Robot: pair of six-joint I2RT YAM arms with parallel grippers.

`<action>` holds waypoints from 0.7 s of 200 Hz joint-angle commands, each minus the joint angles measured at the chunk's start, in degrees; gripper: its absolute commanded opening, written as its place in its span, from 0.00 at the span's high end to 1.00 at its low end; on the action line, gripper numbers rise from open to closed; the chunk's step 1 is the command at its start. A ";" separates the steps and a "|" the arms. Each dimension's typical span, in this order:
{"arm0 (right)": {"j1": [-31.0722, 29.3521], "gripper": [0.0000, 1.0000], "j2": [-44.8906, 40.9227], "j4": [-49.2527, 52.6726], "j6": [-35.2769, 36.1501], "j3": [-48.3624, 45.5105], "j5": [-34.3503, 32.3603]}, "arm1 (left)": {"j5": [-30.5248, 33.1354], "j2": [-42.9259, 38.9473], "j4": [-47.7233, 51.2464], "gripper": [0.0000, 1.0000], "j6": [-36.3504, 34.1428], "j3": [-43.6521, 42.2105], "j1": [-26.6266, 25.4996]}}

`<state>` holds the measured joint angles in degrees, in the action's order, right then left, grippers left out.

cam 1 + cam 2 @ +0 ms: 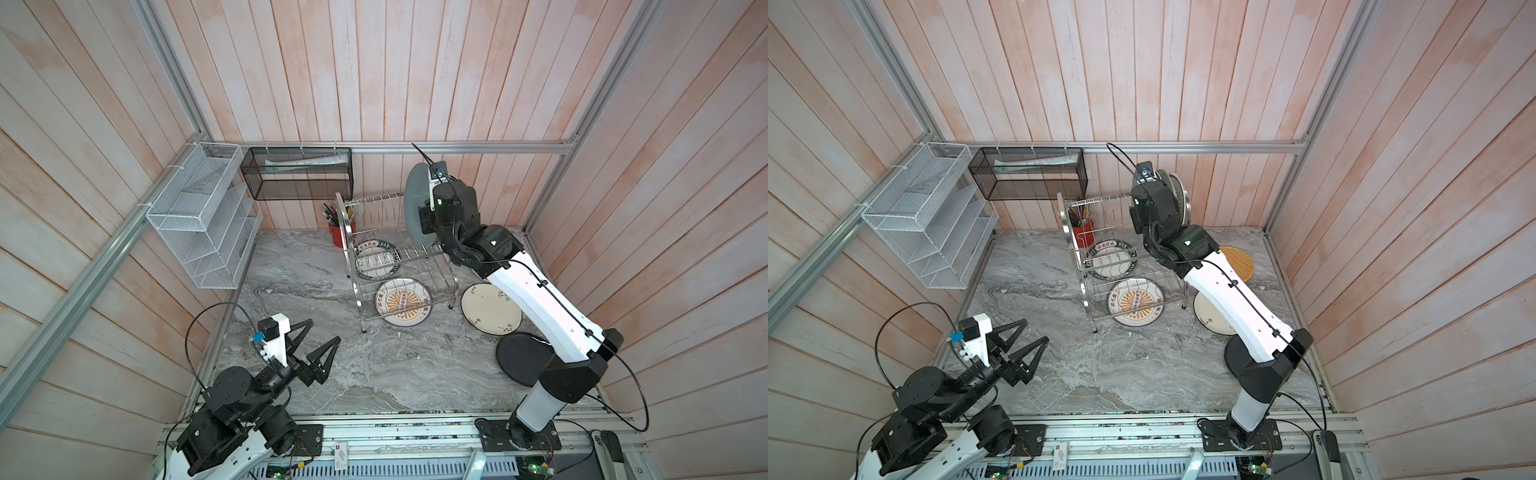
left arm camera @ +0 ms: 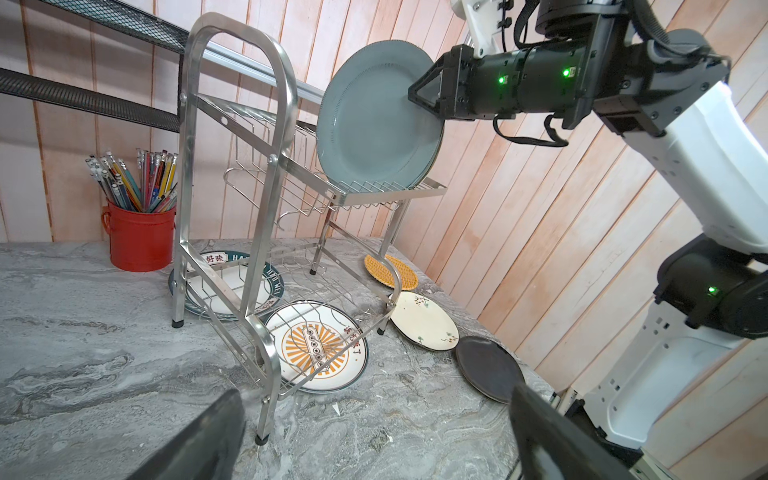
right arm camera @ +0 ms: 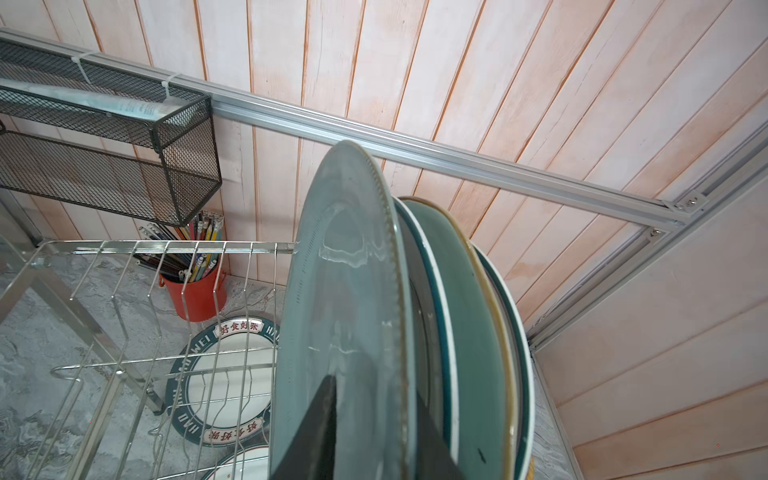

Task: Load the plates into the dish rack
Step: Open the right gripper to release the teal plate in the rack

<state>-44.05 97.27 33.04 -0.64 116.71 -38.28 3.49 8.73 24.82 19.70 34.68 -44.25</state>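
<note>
The steel dish rack (image 1: 343, 224) (image 2: 286, 83) stands at the back. A blue-grey plate (image 2: 374, 124) (image 3: 332, 291) stands on edge in its upper tier, in front of several other upright plates (image 3: 465, 332). My right gripper (image 2: 415, 93) (image 3: 374, 386) straddles that plate's rim, jaws slightly parted. On the table lie a lettered green-rimmed plate (image 1: 376, 259) and a sunburst plate (image 1: 403, 301) under the rack, a cream floral plate (image 1: 488, 307), a black plate (image 1: 523, 357) and a woven disc (image 1: 1237, 262). My left gripper (image 1: 324, 330) (image 2: 374, 436) hovers open and empty at front left.
A red pencil cup (image 1: 338, 235) stands behind the rack's left end. A black mesh basket (image 1: 297, 174) and a white mesh organiser (image 1: 203, 216) hang on the walls at back left. Wooden walls close in three sides.
</note>
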 commanded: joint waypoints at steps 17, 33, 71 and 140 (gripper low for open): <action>-0.06 0.70 -0.19 0.10 -0.13 2.63 1.11 | -0.41 -0.11 -0.27 0.00 0.13 -0.13 0.22; 0.01 0.65 -0.15 0.26 0.04 3.09 0.94 | -0.40 -0.20 -0.20 0.00 0.15 -0.09 0.18; 0.10 0.59 0.04 0.27 0.47 3.48 1.01 | -0.41 -0.15 -0.19 0.00 0.16 -0.06 0.20; 0.11 0.50 0.46 1.34 0.56 6.41 1.80 | -0.31 -0.15 -0.19 0.00 0.10 -0.09 0.22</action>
<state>-44.05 97.30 33.89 -0.25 120.64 -37.39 3.42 8.73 24.82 19.70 34.68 -44.25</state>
